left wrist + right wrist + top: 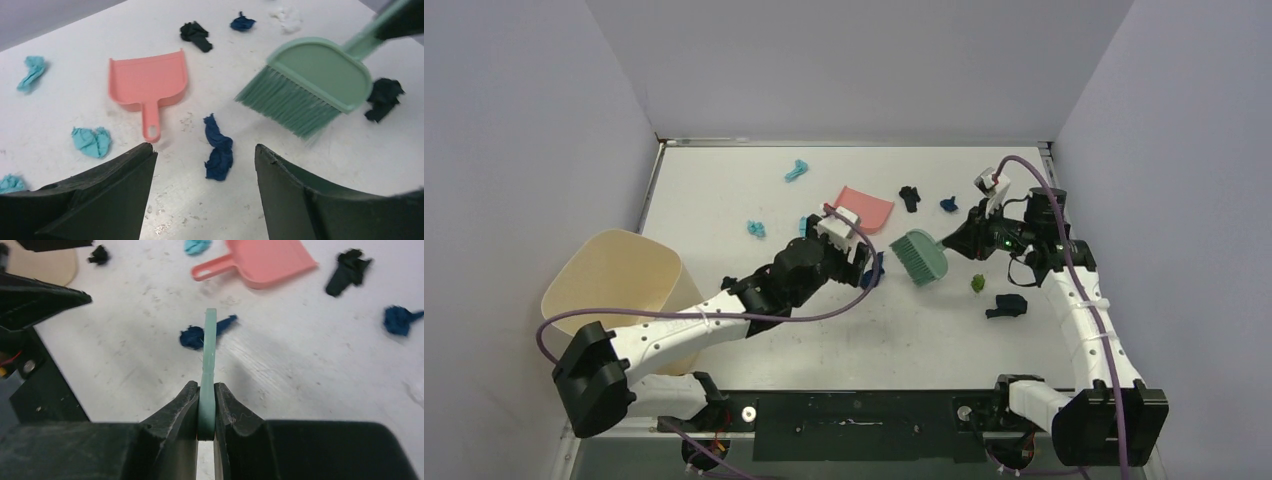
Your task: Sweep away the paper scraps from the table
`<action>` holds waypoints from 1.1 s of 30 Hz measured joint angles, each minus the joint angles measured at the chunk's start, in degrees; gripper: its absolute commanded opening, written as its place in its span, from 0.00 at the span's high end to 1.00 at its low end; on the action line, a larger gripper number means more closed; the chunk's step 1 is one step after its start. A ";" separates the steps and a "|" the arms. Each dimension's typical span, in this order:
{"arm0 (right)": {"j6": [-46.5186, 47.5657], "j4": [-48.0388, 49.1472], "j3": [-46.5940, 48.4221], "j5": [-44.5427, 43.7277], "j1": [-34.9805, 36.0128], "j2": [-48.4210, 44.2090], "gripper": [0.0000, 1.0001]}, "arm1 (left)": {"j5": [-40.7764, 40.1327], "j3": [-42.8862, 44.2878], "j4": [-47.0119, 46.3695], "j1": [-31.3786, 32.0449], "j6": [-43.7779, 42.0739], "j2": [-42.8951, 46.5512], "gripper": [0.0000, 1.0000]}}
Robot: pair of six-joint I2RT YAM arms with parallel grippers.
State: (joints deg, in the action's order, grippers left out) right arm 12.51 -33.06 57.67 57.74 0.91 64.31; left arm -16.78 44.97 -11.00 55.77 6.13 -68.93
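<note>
Paper scraps lie scattered over the white table (824, 340). A dark blue scrap (218, 147) lies just ahead of my open, empty left gripper (202, 150), which hovers well above mid-table (864, 262). My right gripper (207, 390) is shut on the handle of the teal hand brush (919, 257), whose bristles point down-left toward that scrap (197, 335). The pink dustpan (864, 208) lies flat behind, handle toward the left gripper. Teal scraps (796, 170) (755, 228), black scraps (909, 197) (1007, 305), a blue one (949, 204) and a green one (977, 283) lie around.
A beige bin (614, 285) stands at the table's left edge beside the left arm. Grey walls close in the back and both sides. The right arm's cable loops over the back right corner.
</note>
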 measured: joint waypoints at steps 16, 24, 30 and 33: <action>-11.47 18.99 -14.78 -14.03 -8.33 -13.16 0.95 | 4.22 26.49 21.16 -14.58 5.27 -31.15 0.28; -11.91 20.55 -17.16 -12.24 -9.20 -13.46 0.95 | 4.50 28.30 23.10 -14.91 2.60 -39.85 0.42; -11.72 20.59 -17.31 -10.69 -9.18 -14.73 0.95 | 4.09 31.32 21.90 -14.91 1.38 -44.78 0.60; -11.67 20.57 -17.31 -10.32 -9.18 -15.02 0.95 | 3.61 31.82 21.05 -14.88 1.18 -45.77 0.60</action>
State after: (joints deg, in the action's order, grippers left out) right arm 0.84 -12.49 40.36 47.42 -8.27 49.30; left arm -13.17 76.79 10.04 40.88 7.31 -114.69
